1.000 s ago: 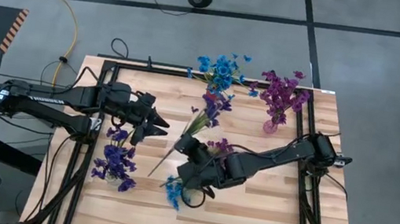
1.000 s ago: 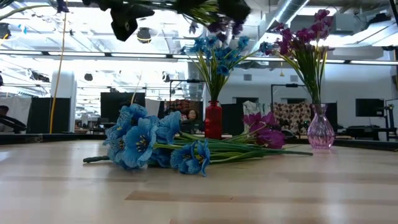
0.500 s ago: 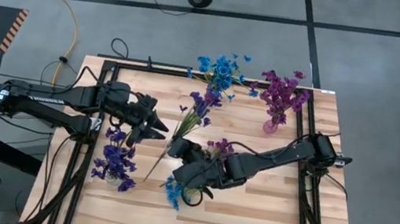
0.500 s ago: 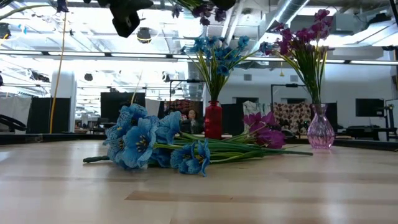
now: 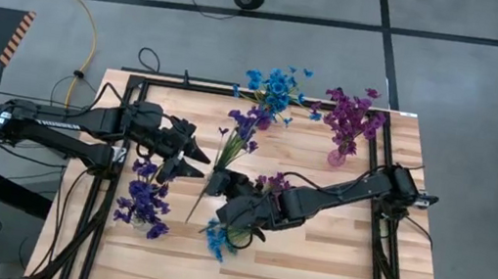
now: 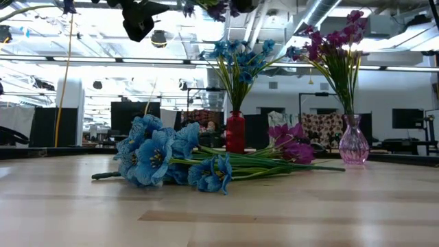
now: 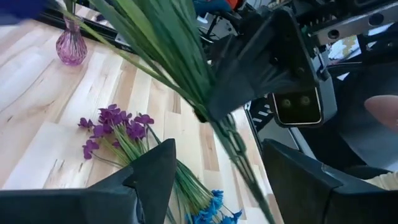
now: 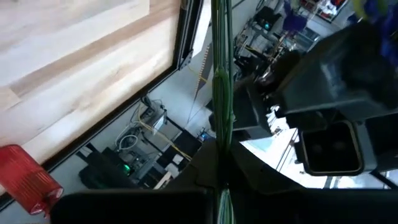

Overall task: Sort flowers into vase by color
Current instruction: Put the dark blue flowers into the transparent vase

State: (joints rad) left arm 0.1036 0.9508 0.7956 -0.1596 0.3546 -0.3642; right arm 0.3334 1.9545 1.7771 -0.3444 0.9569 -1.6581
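Note:
My right gripper (image 5: 216,182) is shut on a bunch of dark violet flowers (image 5: 242,131), held above the table's middle. Their green stems (image 7: 163,43) slant toward the near edge. My left gripper (image 5: 204,163) is open just left of the bunch, with a finger on either side of the stems (image 7: 245,168); I see no touch. Loose blue flowers (image 6: 161,158) and magenta flowers (image 6: 288,145) lie on the table. Blue flowers stand in a red vase (image 6: 235,132), magenta ones in a pink glass vase (image 6: 353,141), and violet ones in a vase (image 5: 146,201) at near left. My right gripper pinches the bundled stems (image 8: 219,134) between its two fingers, about midway along the bunch. The fingers come roughly level from the table's right and lie across the stems. The bunch is lifted clear and tilted, blossoms toward the far edge and stem ends (image 5: 190,216) toward the near edge.
A black frame (image 5: 129,82) runs around the wooden tabletop. The two grippers stand close together over the table's middle. The loose flowers lie just below and near the right gripper. Bare wood (image 5: 308,277) stretches along the near edge.
My left gripper has opened wider, staying in place. My right gripper has rolled at the wrist, and the violet bunch has swung with it: the blossoms have moved toward the table's left and the stems stand steeper.

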